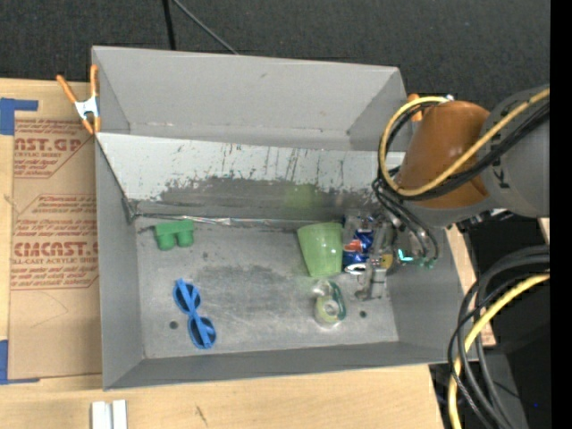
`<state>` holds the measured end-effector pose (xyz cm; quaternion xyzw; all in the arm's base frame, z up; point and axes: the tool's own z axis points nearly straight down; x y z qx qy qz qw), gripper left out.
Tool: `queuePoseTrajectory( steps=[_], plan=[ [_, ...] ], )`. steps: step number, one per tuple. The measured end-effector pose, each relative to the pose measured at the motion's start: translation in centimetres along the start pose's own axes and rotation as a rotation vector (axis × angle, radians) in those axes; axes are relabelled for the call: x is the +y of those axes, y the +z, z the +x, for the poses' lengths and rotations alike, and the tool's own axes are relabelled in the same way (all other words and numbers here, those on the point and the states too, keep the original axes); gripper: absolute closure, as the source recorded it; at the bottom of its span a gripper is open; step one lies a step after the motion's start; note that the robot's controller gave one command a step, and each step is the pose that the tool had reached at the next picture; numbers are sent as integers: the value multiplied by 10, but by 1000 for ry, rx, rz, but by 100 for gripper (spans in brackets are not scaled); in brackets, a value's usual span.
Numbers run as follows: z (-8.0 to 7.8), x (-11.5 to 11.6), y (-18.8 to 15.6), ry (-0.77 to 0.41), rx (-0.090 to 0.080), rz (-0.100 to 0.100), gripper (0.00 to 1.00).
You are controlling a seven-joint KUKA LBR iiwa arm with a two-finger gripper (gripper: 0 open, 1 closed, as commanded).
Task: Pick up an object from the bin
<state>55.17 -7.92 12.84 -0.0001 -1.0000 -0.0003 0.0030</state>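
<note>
My gripper (374,273) is down in the right part of the bin, just right of a pale green cup (320,248) lying on its side. A small blue, red and white thing (358,245) sits between the cup and the gripper, partly hidden by it. Just below and to the left of the gripper lies a clear, greenish ring-shaped piece (328,308).
A green block (173,234) lies at the left near the back wall. Blue toy glasses (194,314) lie at the front left. The arm, with its orange cover and yellow cables, reaches in over the right wall.
</note>
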Motion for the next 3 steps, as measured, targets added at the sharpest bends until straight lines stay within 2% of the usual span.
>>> queuePoseTrajectory(
  steps=[1, 2, 3],
  plan=[
    [-42, -26, 62, -95, -6, 1, 0],
    [-42, -25, 57, -95, -6, 1, 100],
    [2, -45, -111, -86, -16, 4, 100]
  ],
)
